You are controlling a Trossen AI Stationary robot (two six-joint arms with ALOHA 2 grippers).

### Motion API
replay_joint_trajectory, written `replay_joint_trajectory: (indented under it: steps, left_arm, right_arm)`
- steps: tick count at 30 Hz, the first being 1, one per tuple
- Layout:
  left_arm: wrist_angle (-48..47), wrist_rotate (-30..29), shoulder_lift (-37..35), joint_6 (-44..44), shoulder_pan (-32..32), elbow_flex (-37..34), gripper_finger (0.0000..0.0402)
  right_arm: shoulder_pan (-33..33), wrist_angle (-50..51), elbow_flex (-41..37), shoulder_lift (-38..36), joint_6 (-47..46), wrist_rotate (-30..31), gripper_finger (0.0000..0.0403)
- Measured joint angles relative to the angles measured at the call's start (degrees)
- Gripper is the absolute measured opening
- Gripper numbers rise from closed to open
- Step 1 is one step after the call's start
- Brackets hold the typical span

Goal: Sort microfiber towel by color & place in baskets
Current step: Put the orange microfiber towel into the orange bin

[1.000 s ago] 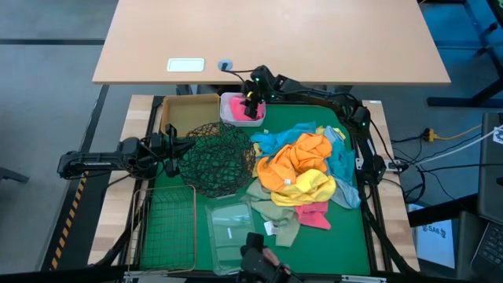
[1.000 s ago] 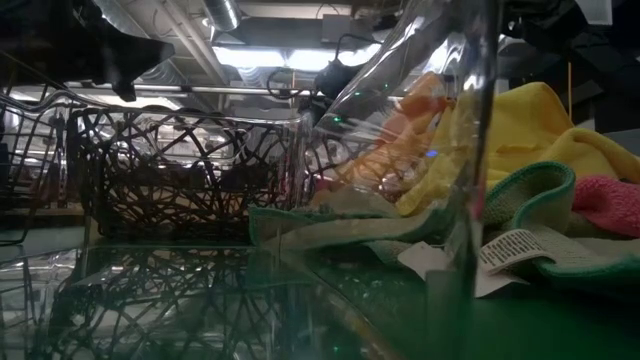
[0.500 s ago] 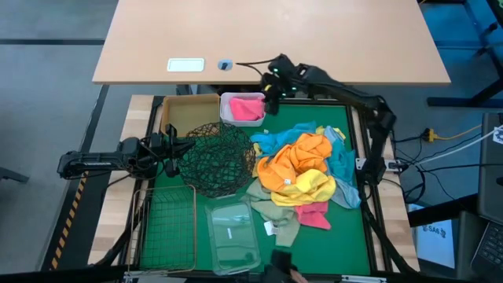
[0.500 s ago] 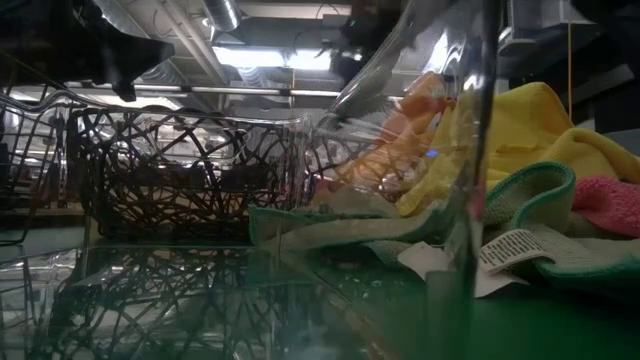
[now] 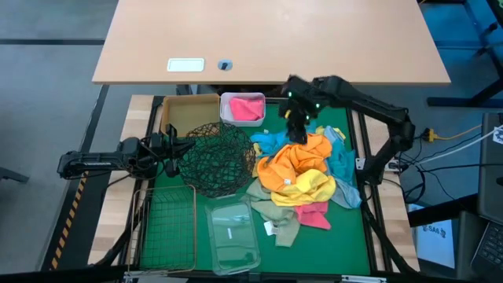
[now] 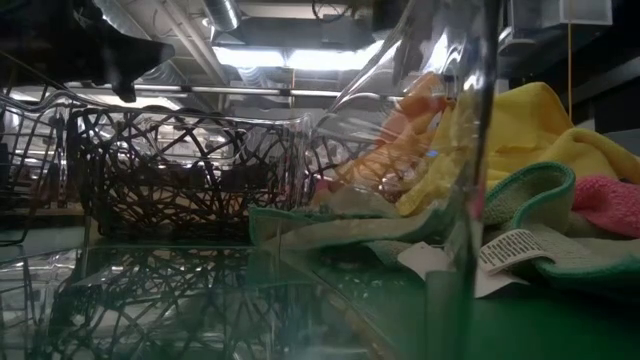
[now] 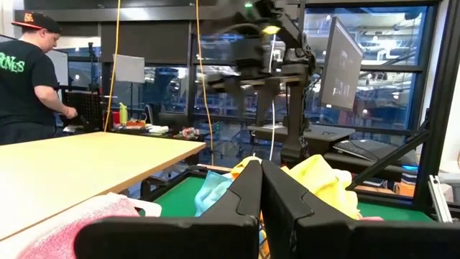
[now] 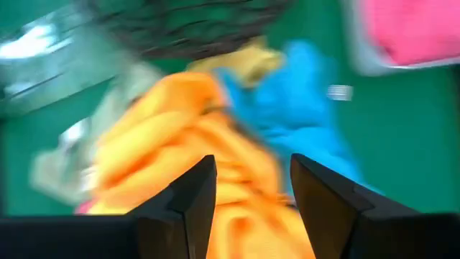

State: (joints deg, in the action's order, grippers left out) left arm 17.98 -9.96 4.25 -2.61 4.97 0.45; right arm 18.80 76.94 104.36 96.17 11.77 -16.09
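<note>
Loose towels are piled on the green mat: orange (image 5: 295, 161), yellow (image 5: 308, 185), olive-green (image 5: 277, 214), pink (image 5: 316, 217) and light blue (image 5: 346, 165). One more pink towel (image 5: 245, 108) lies inside the white tub (image 5: 225, 101). My right gripper (image 5: 297, 127) hangs open above the far side of the pile. In the right wrist view, the right gripper (image 8: 248, 194) is over the orange towel (image 8: 180, 137), beside a blue one (image 8: 302, 115). My left gripper (image 5: 170, 149) is shut and waits at the table's left, next to the black mesh bowl (image 5: 218, 157).
A tan box (image 5: 189, 110) stands at the far left, a wire basket (image 5: 165, 228) at the near left and a clear tub (image 5: 232, 236) at the near middle. A wooden desk (image 5: 267, 39) lies beyond the far edge. A person (image 7: 25, 79) stands in the room behind.
My right gripper has left the white tub, swung toward the table's right and then come toward the near edge, ending over the far side of the towel pile. The pink towel stays in the white tub. The pile has not moved.
</note>
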Motion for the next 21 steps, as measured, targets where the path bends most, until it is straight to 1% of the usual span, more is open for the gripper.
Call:
replay_joint_trajectory:
  steps: [2, 4, 9, 12, 17, 21]
  left_arm:
    - [-0.02, 0.00, -0.02, 0.00, -0.01, 0.00, 0.0000]
    - [-0.22, 0.00, -0.01, 0.00, -0.01, 0.01, 0.0000]
    - [-1.66, 0.32, 0.00, 0.00, 0.00, 0.00, 0.0000]
    - [-2.78, 0.44, 0.00, 0.00, 0.00, 0.01, 0.0000]
    - [-2.97, 0.44, 0.00, 0.00, 0.00, 0.00, 0.0000]
    - [-2.97, 0.44, 0.00, 0.00, 0.00, 0.00, 0.0000]
  right_arm:
    - [-2.88, 0.81, 0.00, -0.03, 0.00, -1.93, 0.0177]
    - [-6.02, 1.20, 0.00, -0.03, 0.02, -2.60, 0.0177]
    - [-13.85, 1.13, 0.00, -0.01, 0.07, -0.82, 0.0177]
    - [-17.99, 1.13, -0.02, -0.01, 0.02, 2.66, 0.0177]
    - [-22.91, 1.14, -0.11, 0.46, -2.50, 10.64, 0.0177]
    - [-24.25, 0.45, -2.48, 0.54, -2.97, 12.95, 0.0177]
